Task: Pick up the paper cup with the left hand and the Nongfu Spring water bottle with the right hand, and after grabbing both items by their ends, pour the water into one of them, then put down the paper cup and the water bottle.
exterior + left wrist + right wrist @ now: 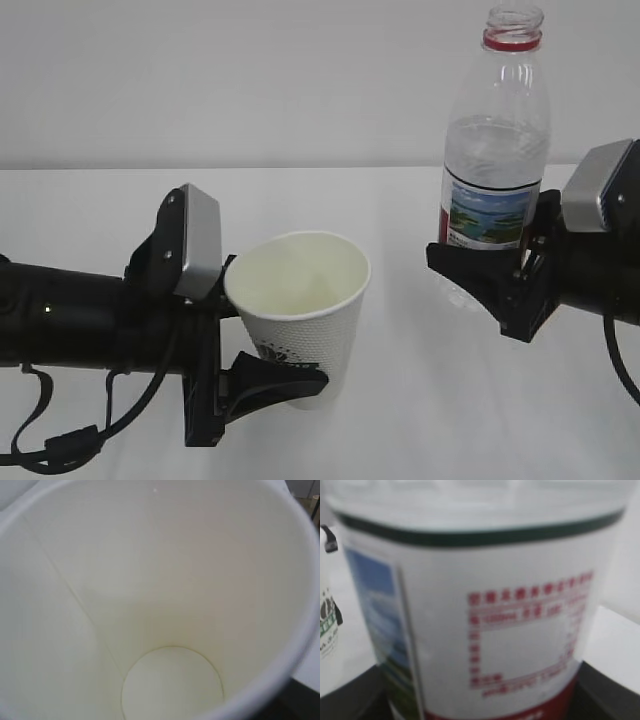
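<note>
The white paper cup [298, 310] stands upright at centre left, with my left gripper [300, 385] shut on its lower wall just under the dark logo. In the left wrist view the cup's cream inside [170, 610] fills the frame and its round bottom looks dry. The Nongfu Spring water bottle [495, 150] stands upright and capless at the right, red neck ring on top. My right gripper [492, 268] is shut on it at the lower edge of the label [520, 630]. Clear water shows in the bottle's body. Bottle and cup are apart.
A white table [400, 420] runs back to a pale wall. A black cable [60, 440] loops under the left arm at the lower left. In the right wrist view a sliver of the cup [326, 625] shows at the left edge.
</note>
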Action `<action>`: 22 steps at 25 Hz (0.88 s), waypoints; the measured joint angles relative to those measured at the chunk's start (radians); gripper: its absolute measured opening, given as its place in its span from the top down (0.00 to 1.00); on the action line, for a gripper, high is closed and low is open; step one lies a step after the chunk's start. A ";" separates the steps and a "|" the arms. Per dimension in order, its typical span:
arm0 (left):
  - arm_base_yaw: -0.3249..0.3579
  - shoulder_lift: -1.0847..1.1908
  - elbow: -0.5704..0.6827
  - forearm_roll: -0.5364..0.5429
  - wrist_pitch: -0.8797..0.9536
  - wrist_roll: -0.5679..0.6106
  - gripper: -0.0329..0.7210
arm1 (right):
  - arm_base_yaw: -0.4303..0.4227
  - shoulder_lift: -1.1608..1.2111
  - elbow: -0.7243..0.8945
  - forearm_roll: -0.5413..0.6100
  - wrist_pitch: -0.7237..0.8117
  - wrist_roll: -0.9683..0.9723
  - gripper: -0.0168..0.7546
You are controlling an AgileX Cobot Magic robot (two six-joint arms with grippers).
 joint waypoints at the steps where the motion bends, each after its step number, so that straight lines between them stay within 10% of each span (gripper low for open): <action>1: -0.006 0.001 -0.012 0.007 0.000 0.000 0.24 | 0.000 0.000 0.000 -0.002 0.005 -0.002 0.30; 22: -0.092 0.003 -0.060 0.022 0.016 0.000 0.24 | 0.000 0.000 0.004 0.098 0.019 -0.359 0.30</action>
